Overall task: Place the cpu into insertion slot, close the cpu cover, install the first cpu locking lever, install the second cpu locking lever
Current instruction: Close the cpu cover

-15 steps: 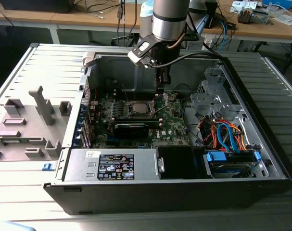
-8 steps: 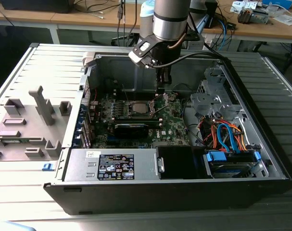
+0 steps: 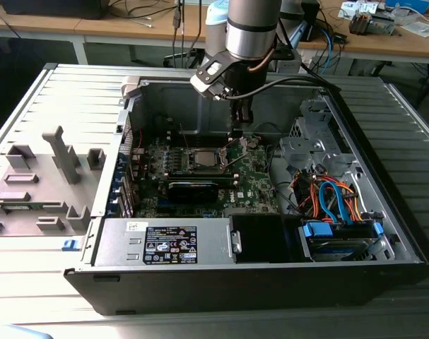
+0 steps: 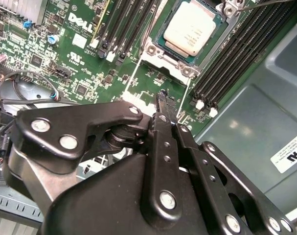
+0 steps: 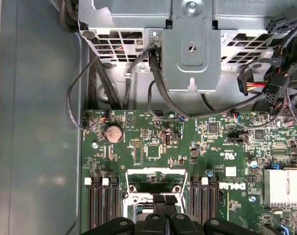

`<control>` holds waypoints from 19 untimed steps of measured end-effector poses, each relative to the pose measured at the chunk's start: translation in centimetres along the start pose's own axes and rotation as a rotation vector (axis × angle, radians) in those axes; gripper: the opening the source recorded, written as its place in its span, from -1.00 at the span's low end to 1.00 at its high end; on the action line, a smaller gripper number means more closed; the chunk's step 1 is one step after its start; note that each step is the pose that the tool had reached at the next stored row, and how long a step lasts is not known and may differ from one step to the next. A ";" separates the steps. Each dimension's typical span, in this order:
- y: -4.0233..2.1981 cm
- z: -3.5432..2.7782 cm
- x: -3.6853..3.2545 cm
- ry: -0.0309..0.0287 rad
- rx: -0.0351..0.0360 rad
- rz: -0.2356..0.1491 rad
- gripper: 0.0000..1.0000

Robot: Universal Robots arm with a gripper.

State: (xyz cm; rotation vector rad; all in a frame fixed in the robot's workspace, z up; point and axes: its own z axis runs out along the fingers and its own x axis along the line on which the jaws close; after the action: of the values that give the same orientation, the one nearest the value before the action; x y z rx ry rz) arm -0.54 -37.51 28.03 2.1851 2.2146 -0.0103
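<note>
My pincer [image 4: 161,98] is pinched narrow and empty, near the cpu [image 4: 191,30] seated in the insertion slot [image 4: 159,38]. The chip looks light, stiff and fragile; I'd handle edges only.

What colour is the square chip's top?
Silver-grey; the small flat square cpu shows best in the second wrist view.

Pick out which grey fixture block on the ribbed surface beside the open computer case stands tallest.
The T-topped grey post, between a squat arched block and a small boxy block; it rises well above all others.
</note>
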 end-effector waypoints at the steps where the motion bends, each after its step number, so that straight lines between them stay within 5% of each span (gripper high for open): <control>1: 0.07 0.00 0.00 0.0000 0.0000 0.000 -0.79; 19: 1.00 0.02 -0.01 0.0000 0.0001 0.000 -0.79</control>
State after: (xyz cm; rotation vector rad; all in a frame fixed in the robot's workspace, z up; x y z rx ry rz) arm 0.47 -37.51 28.03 2.1852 2.2146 -0.0105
